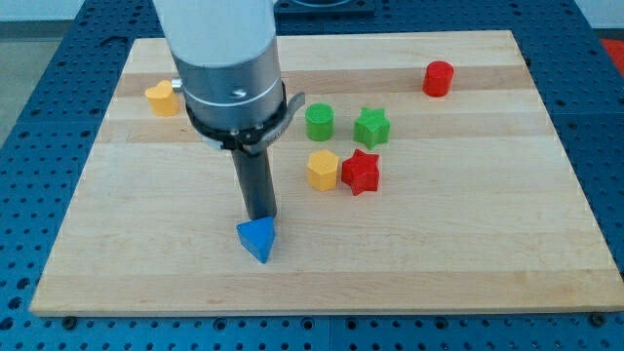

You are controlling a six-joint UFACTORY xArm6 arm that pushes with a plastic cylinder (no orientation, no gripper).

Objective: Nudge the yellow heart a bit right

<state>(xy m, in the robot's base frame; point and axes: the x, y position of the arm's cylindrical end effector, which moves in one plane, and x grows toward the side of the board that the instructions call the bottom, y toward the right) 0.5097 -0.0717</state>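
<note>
1 yellow heart point(162, 98); my tip point(259, 218) touches blue triangle point(257, 239).

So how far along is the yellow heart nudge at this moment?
Nothing looks done: the yellow heart sits at the board's upper left, untouched. My tip is far off, just above the blue triangle. Left: travel to the heart's left side and push it right.

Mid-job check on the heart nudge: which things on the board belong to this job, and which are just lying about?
In the job:
yellow heart, far at the view's left, near the top
my tip, right above the blue triangle, well away from the heart

Lying about:
blue triangle
yellow hexagon
red star
green cylinder
green star
red cylinder
</note>
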